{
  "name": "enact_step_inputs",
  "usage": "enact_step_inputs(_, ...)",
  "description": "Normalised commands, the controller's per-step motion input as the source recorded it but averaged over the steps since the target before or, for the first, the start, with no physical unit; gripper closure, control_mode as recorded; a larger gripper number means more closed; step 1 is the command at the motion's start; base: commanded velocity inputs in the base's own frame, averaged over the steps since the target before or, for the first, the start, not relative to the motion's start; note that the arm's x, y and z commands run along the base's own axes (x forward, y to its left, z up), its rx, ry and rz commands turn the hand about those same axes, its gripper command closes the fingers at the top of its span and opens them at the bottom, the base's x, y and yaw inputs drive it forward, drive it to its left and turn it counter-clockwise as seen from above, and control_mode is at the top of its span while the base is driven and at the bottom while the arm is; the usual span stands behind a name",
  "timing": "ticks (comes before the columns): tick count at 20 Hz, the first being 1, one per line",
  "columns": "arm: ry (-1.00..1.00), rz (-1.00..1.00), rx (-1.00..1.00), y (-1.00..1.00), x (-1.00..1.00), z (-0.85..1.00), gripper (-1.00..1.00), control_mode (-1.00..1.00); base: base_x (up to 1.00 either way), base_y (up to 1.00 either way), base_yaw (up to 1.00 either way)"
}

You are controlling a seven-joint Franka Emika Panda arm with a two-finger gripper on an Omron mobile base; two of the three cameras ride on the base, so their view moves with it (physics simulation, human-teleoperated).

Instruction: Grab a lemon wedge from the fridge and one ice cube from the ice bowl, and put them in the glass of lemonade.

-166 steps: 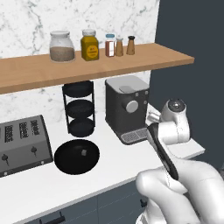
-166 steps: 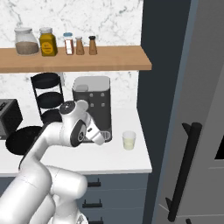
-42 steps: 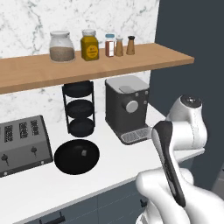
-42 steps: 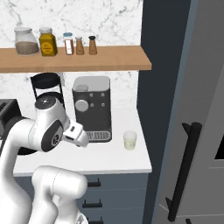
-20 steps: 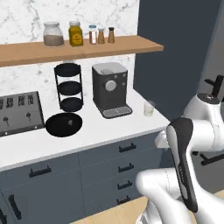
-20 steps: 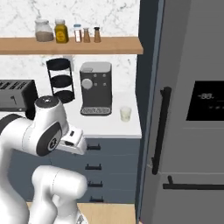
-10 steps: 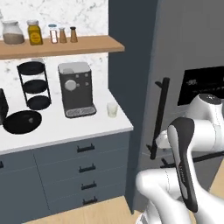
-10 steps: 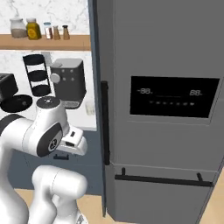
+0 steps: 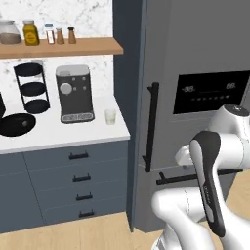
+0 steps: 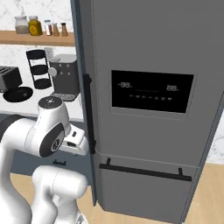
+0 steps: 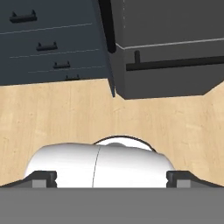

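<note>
the matte dark grey fridge (image 9: 195,58) stands shut, its glossy black display panel (image 10: 151,91) above a slim black bar handle (image 9: 150,126). left on the white counter (image 9: 63,134) sit the small clear glass of lemonade (image 9: 111,116) and, far left, the shallow round black ice bowl (image 9: 16,124). the gripper (image 11: 111,178) points at the wood floor (image 11: 57,113), fingers spread wide.

Fridge (image 9: 195,58) right of counter (image 9: 63,134); glass of lemonade (image 9: 111,116) on counter, ice bowl (image 9: 16,124) far left.

Fridge (image 10: 144,87) door shut, shelves and drawer hidden. Ice bowl (image 9: 15,124) cut by left edge, contents unreadable. Glass of lemonade (image 9: 111,116) too small for detail.
</note>
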Motion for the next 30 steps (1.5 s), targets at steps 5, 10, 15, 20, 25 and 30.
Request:
enact_step_inputs(5, 0.00, 0.00, 0.00, 0.00, 0.00, 0.00, -1.00, 1.00, -0.09, 0.48, -0.02)
enact_step_inputs(10, 0.00, 0.00, 0.00, 0.00, 0.00, 0.00, -1.00, 1.00, -0.28, 0.10, -0.04)
enact_step_inputs(15, 0.00, 0.00, 0.00, 0.00, 0.00, 0.00, -1.00, 1.00, -0.40, -0.33, 0.00)
enact_step_inputs(20, 0.00, 0.00, 0.00, 0.00, 0.04, 0.00, -1.00, -1.00, -0.03, -0.02, 0.00)
enact_step_inputs(25, -0.07, 0.00, 0.00, -0.04, 0.31, -0.01, -1.00, -1.00, 0.00, 0.00, 0.00)
enact_step_inputs(30, -0.24, 0.00, 0.00, -0.11, 0.58, 0.17, -1.00, -1.00, 0.00, 0.00, 0.00)
